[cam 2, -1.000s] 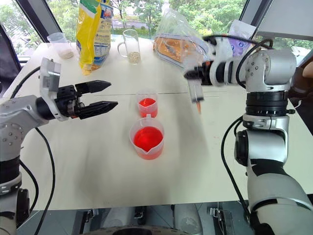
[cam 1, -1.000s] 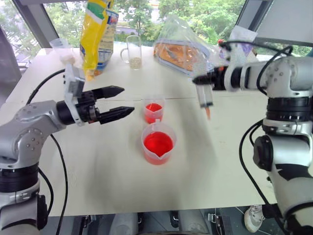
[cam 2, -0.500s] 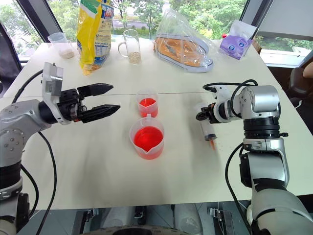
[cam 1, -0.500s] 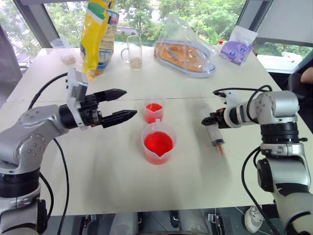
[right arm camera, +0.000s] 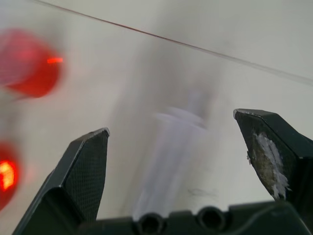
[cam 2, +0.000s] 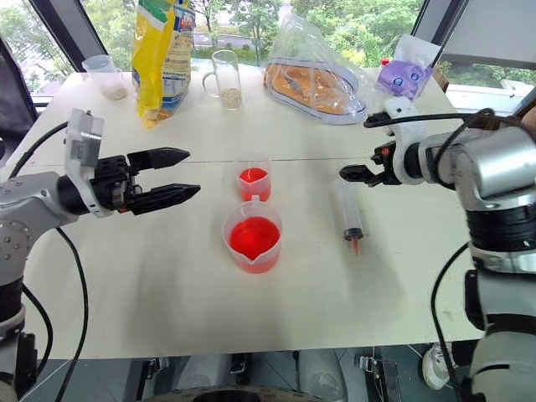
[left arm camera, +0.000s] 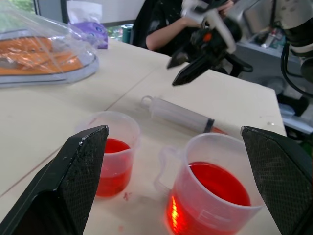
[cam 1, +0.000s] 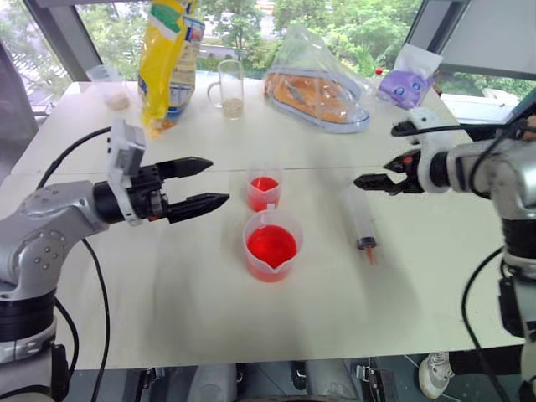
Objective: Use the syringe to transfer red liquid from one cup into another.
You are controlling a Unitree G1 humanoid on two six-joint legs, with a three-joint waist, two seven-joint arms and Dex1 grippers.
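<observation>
1. Closest: a wide clear plastic cup with a spout (cam 1: 271, 245), sitting on the pale table (cam 1: 193, 301) and partly full of bright red see-through liquid (cam 1: 270, 245).
2. Just behind it, near but apart: a small narrow clear plastic cup (cam 1: 263, 188) with a little of the same red liquid in it.
3. To the right of both cups: a big clear plastic syringe with a short orange-red tip (cam 1: 362, 220), lying flat on the table (tip toward the near edge) with nothing gripping it.
4. On the left, above the table: the left gripper (cam 1: 208, 179), black fingers spread apart, empty, aimed at the cups.
5. On the right, up above the far end of the syringe: the right gripper (cam 1: 362, 180), fingers apart too, empty, clear of the syringe.
6. Far back on the table: a tall yellow bag (cam 1: 167, 59), a clear glass mug with a handle (cam 1: 228, 87), and a see-through plastic bag with something orange inside (cam 1: 314, 84).
</observation>
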